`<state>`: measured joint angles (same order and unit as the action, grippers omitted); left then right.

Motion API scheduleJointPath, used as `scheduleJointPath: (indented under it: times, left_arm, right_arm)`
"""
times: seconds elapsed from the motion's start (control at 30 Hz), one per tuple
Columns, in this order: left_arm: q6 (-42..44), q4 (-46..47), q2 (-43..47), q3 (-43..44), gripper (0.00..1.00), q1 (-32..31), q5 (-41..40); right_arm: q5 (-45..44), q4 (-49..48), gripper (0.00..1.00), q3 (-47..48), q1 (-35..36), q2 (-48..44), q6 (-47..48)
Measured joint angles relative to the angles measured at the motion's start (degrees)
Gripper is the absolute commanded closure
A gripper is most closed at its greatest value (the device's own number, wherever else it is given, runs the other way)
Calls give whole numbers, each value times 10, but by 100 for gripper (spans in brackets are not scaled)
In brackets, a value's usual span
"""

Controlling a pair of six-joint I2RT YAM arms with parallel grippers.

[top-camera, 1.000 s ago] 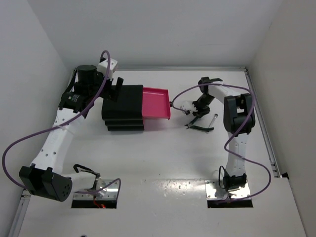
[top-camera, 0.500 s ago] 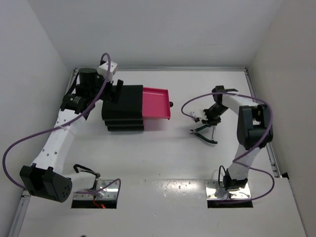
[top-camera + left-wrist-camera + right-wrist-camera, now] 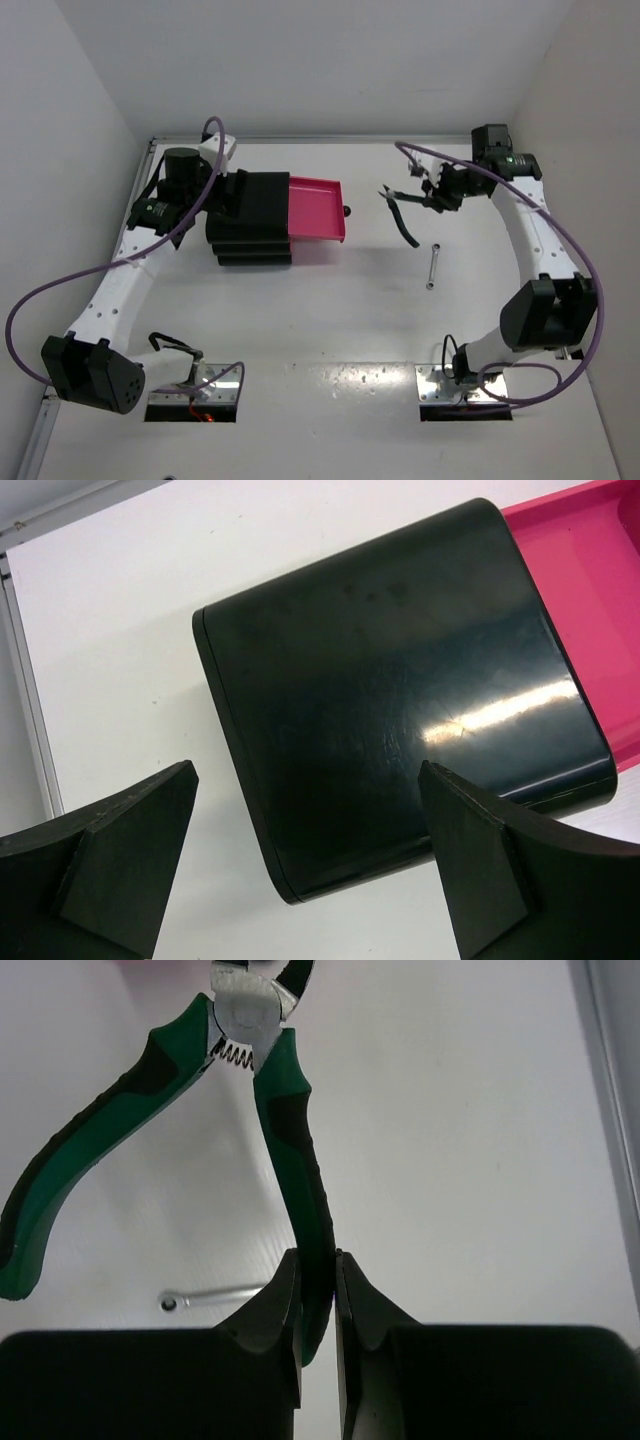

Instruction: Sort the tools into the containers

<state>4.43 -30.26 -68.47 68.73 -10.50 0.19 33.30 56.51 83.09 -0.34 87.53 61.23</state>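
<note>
The right claw (image 3: 318, 1260) is pressed together on one handle of the dark green-handled pliers (image 3: 290, 1140), with the handle pinched near its end between the two fingers. The second handle is left free and is splayed outward to the left in the right wrist view. The spring between the handles and the silver head are seen at the top of that view. The pliers appear to be held above the surface (image 3: 330, 320), to the right of the pink tray (image 3: 315, 210) and apart from it. In the top view the pliers' head is pointed toward the tray.

The thin silver wrench (image 3: 432, 265) is laid flat on the surface, nearer the arm bases than the pliers and apart from them. It is also seen behind the held handle in the right wrist view.

The left claw (image 3: 305, 780) is spread wide, and nothing is gripped between its fingers. It is positioned at the left end of the black drawer chest (image 3: 250, 230), whose glossy top fills the left wrist view. Contact with the chest is not being made.

The pink tray is drawn out of the top tier toward the right. Its round black knob (image 3: 347, 211) is located on the right edge.
</note>
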Motion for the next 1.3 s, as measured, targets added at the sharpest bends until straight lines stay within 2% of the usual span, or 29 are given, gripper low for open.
scheduleJointPath:
  times: [0.27,0.5,0.73,0.97,1.3]
  left_arm:
    - [-5,8,3,-5,1,0,-2]
    - [-5,9,4,-16,1,0,-4]
    - [-5,12,5,-29,1,0,-5]
    - [-5,14,5,-35,1,0,-7]
    - [-5,25,5,-44,1,1,-9]
  right_arm:
    - [10,-76,100,101,93,62,-252]
    - [-105,-161,100,103,187,96,-357]
    - [-201,-262,100,80,261,103,-397]
    - [-267,-341,100,43,296,127,-382]
    - [-303,-390,100,9,321,166,-338]
